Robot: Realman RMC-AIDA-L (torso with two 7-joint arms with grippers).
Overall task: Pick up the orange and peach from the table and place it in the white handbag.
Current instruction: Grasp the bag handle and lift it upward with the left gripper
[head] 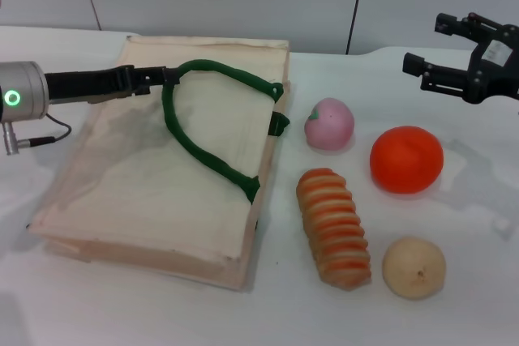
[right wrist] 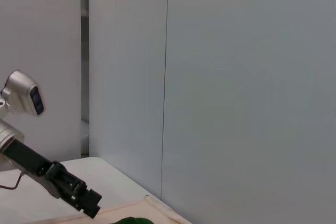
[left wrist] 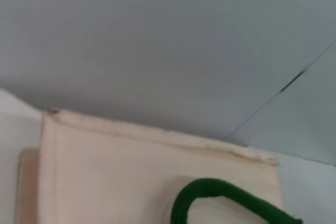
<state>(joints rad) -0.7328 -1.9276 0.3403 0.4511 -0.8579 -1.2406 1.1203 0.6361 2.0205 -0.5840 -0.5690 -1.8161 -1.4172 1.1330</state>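
Head view, contents of my workspace, item by item.

White handbag (head: 154,192): lying flat on the tabletop (head: 478,313) at my left, its dark green rope handle (head: 207,131) looped across the upper face.

Left gripper (head: 156,77): reached in from the left edge, its tip at the far end of that handle. It is not pinching the rope there: I cannot tell how the jaws stand, but they do not have hold of it. My left wrist view shows only the bag's far edge and a curve of green rope.

Right gripper (head: 432,50): raised above the far right of the tabletop, jaws spread wide, carrying nothing.

Orange (head: 406,160): on the tabletop to the right of the bag, nearest to my right gripper and below it. Untouched.

Peach (head: 329,124): just beside the bag's right edge, between the bag and the orange. Untouched.

Also present: striped bread roll (head: 333,227) and pale beige ball (head: 413,266), nearer to me. Neither concerns the task.

Step in hand, as I judge it: preparing the bag, no fruit yet collected.

Next move calls for: the bag mouth lifted open by its handle, and my right gripper lowered squarely over the orange before closing.
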